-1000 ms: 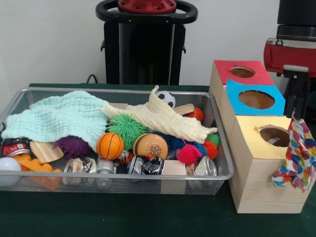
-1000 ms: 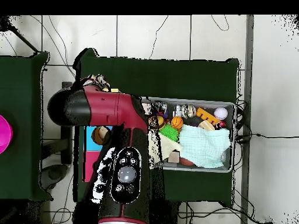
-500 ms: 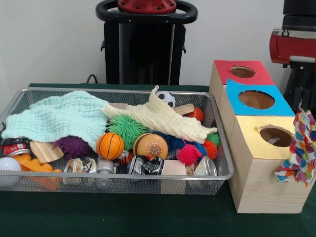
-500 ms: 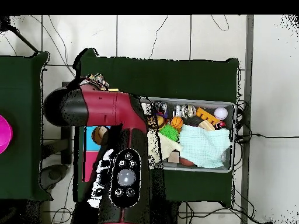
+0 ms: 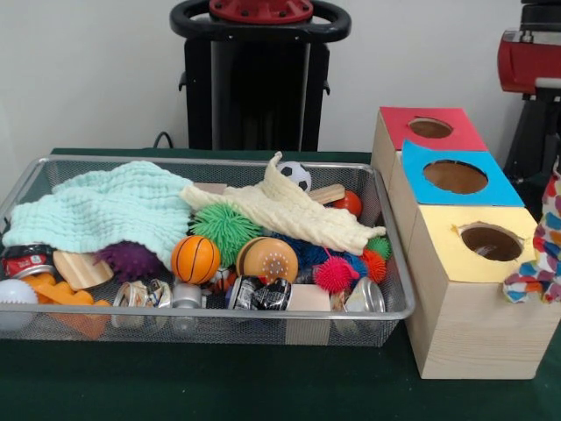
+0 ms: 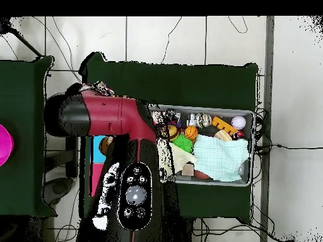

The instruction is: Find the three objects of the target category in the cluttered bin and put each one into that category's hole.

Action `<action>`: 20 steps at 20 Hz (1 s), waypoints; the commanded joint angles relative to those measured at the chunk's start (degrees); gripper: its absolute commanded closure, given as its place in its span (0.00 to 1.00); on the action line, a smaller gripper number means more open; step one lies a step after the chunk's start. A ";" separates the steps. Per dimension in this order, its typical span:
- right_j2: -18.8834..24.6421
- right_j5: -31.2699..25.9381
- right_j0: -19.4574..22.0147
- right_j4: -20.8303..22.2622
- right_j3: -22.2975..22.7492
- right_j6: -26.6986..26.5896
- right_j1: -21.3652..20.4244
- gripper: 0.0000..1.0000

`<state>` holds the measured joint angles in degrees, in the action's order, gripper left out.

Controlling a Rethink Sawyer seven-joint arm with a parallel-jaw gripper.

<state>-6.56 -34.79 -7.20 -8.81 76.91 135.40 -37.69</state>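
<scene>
Beside the square yellow-topped wooden box (image 5: 478, 303), a limp, patchwork-coloured cloth (image 5: 541, 263).

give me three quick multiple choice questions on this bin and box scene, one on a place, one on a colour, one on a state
1. Where does the small black and white soccer ball lie?
A. far side of the wire mesh bin
B. on the blue box top
C. on the table

2. What colour is the top of the nearest wooden box?
A. red
B. blue
C. yellow

3. The multicoloured patterned cloth is:
A. folded in the bin
B. hanging in the air beside the boxes
C. stuffed in the red hole

Answers: 1 A, it peeks over the cream cloth; 2 C; 3 B.
</scene>
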 commanded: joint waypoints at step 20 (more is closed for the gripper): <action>6.94 -7.64 4.34 3.01 10.84 -4.69 -3.27 1.00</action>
<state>-4.82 -35.38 -5.18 -8.57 80.94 135.40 -41.58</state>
